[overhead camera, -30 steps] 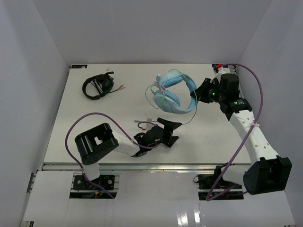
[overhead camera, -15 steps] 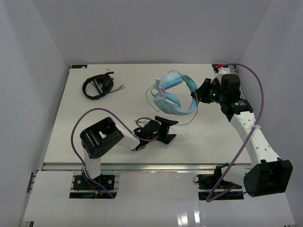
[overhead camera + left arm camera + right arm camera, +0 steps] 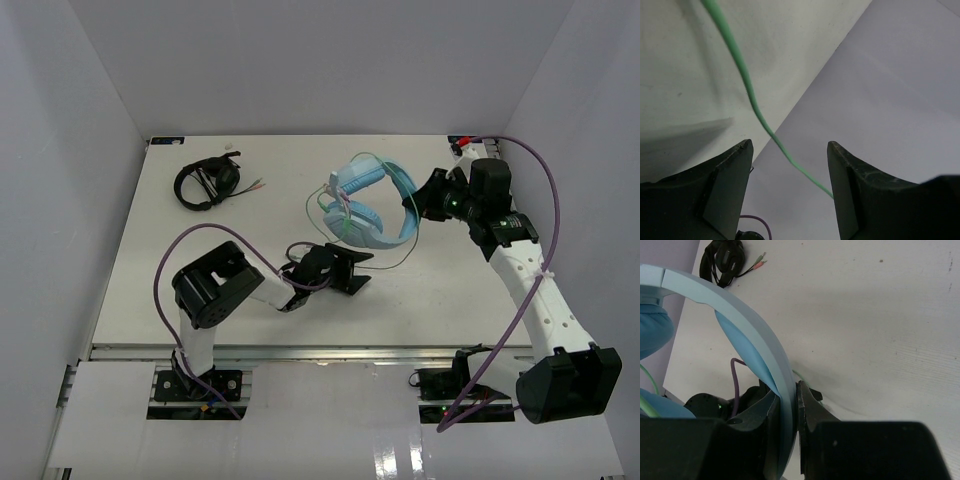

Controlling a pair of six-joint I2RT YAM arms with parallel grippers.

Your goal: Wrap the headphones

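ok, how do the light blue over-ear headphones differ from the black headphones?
The light blue over-ear headphones are clamped at the headband by the right gripper; the black headphones lie untouched at the far left. The blue pair's pale green cable trails loose; the black pair's is bundled, plugs sticking out. The blue pair looks larger. Both are corded.

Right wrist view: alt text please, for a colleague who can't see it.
The right gripper is shut on the headband of the light blue headphones, which arcs up and left over the white table. A pair of black headphones lies at the table's far corner.
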